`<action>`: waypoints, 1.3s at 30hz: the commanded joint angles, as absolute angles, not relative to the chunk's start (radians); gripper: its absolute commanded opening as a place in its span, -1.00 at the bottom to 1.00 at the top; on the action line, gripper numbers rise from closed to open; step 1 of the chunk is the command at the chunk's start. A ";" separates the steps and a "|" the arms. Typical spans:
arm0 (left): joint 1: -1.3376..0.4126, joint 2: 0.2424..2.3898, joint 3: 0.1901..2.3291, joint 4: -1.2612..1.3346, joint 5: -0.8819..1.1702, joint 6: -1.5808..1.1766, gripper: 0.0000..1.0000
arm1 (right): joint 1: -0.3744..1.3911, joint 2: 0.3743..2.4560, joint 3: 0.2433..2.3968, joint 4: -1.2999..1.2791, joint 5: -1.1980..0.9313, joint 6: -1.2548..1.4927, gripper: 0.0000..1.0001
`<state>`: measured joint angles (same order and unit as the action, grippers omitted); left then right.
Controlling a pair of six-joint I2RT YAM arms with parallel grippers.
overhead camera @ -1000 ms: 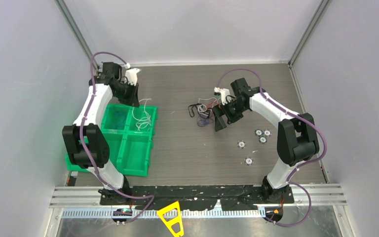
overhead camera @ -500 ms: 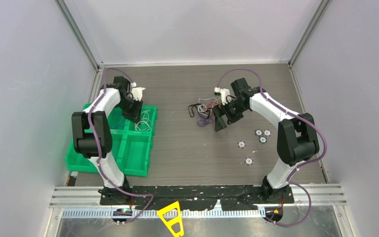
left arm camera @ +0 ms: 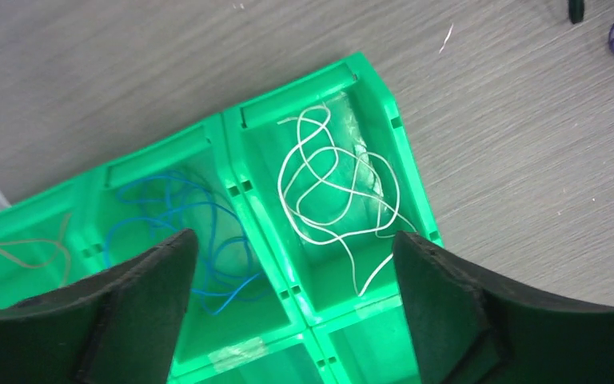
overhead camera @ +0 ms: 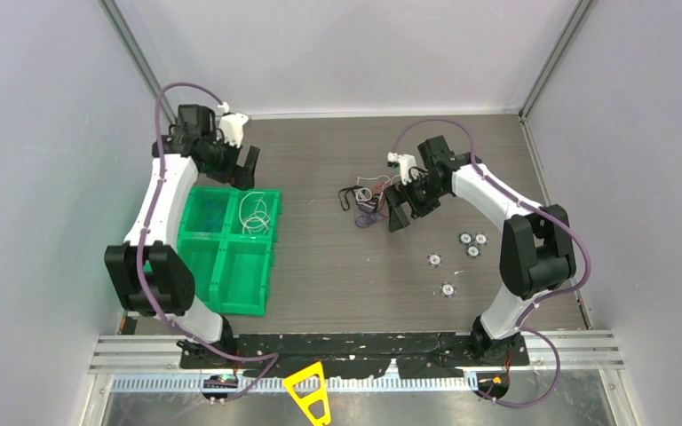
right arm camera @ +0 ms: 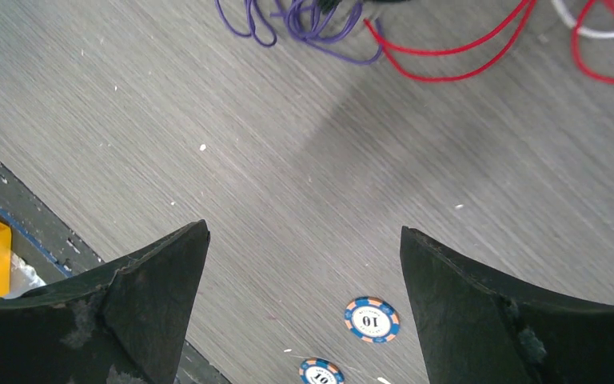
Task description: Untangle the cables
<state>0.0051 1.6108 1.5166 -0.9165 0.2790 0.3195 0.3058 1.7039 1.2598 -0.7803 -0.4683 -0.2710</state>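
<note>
My left gripper (left arm camera: 292, 256) hangs released and empty above the green bin (left arm camera: 412, 188): white cable (left arm camera: 324, 186) in one compartment, blue cable (left arm camera: 177, 190) in the next. My right gripper (right arm camera: 304, 248) gapes empty beside the tangled cables (overhead camera: 366, 200) on the table (overhead camera: 337, 266)

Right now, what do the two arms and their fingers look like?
Both the left arm and right arm have white links joined by black joint housings. A thin purple hose loops along each. White pieces sit at the wrists. The fingers are matte black, broad and tapering; the right pair looks scuffed.
</note>
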 commanded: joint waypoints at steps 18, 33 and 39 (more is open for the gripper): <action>-0.118 1.267 1.229 -0.453 0.707 0.122 0.99 | 0.424 2.093 1.598 -0.525 -0.318 -0.082 0.75; -0.397 1.411 1.004 -0.230 0.660 -0.030 0.73 | 0.426 1.641 1.253 -0.561 -0.662 -0.316 -0.89; -0.437 1.424 1.010 -0.148 0.779 -0.004 0.44 | 0.438 1.553 1.230 -0.707 -0.718 -0.593 -0.87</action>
